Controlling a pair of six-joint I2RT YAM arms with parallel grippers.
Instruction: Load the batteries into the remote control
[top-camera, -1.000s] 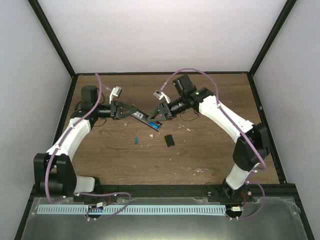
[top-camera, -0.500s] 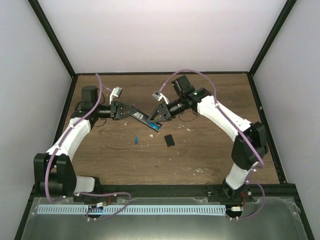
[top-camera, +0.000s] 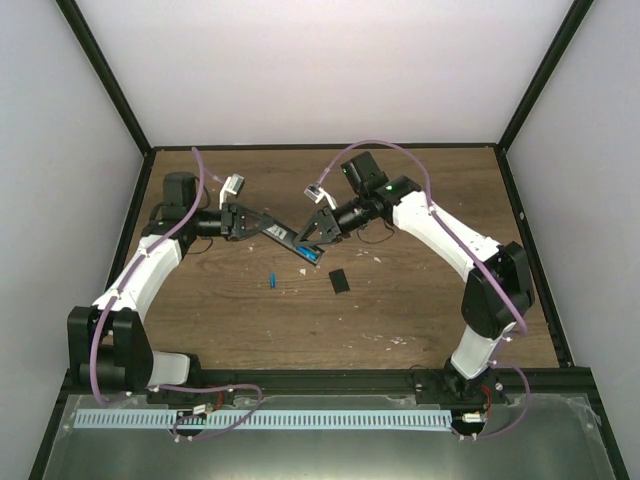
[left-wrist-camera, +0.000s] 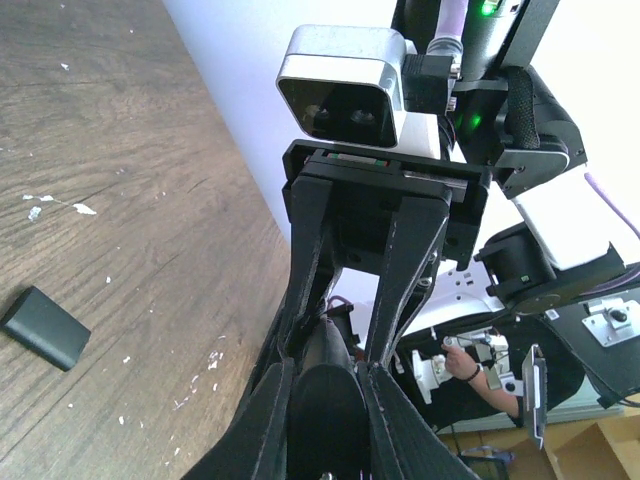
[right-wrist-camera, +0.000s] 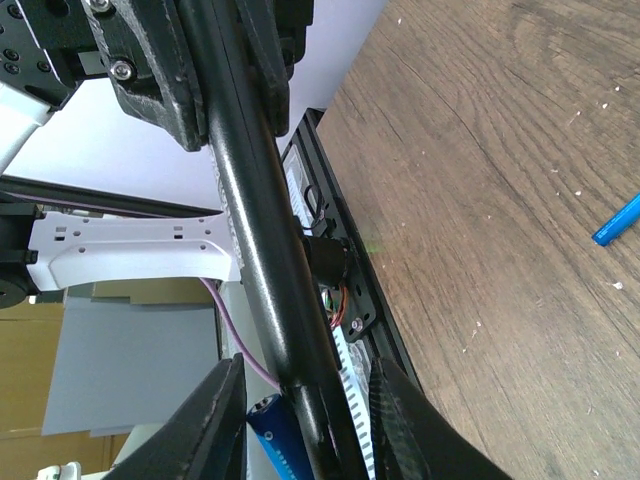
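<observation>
The black remote control (top-camera: 285, 237) hangs above the table, and my left gripper (top-camera: 258, 224) is shut on its left end. In the left wrist view the remote control (left-wrist-camera: 325, 425) fills the gap between the fingers of the left gripper (left-wrist-camera: 325, 372). My right gripper (top-camera: 308, 240) straddles the remote's right end. In the right wrist view the remote control (right-wrist-camera: 262, 230) runs between the spread fingers of the right gripper (right-wrist-camera: 308, 368). One blue battery (right-wrist-camera: 272, 432) lies against the bar beside the left finger, and a gap shows at the right finger. A second battery (top-camera: 271, 280) lies on the table.
A small black cover piece (top-camera: 340, 281) lies on the wooden table (top-camera: 400, 300) right of the loose battery (right-wrist-camera: 618, 222). The cover piece (left-wrist-camera: 45, 327) also shows in the left wrist view. Black frame posts and white walls enclose the table.
The right gripper's jaws have narrowed around the remote's end and the right arm has shifted slightly. The left arm and the remote have stayed still.
</observation>
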